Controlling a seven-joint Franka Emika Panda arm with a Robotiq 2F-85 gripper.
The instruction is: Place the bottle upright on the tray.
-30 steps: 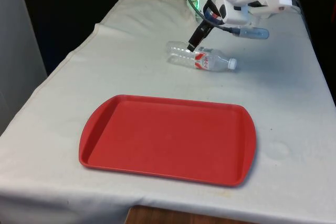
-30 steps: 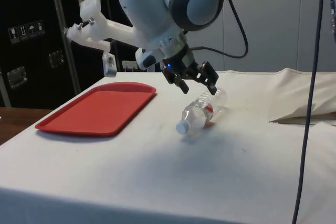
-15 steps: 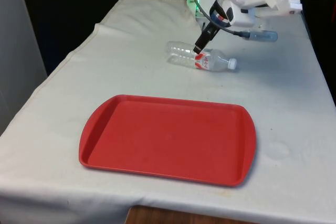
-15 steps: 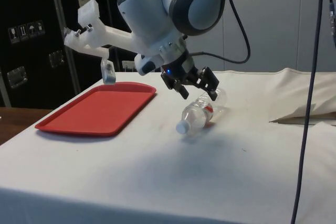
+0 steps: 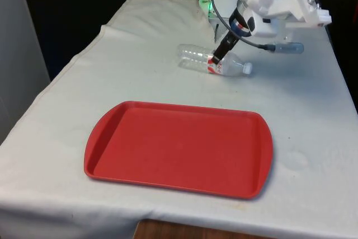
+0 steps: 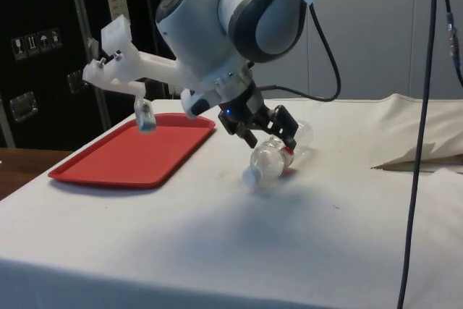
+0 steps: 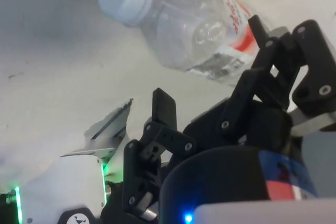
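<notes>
The clear, empty-looking plastic bottle with a white cap lies on the white cloth beyond the red plastic tray, probably light and slippery, so the black gripper, wide open and holding nothing, should take its labelled middle.

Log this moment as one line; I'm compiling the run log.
phase: reaching | end effector: open, over bottle's label | bottle: lying on cloth, ungrasped | tray: holds nothing

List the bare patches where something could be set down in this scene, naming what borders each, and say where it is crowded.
The red tray is bare from rim to rim. White cloth lies free between the tray's far rim and the lying bottle, and along the front view's right of the tray. It is crowded around the bottle, where the gripper hangs with jaws open over its label.
</notes>
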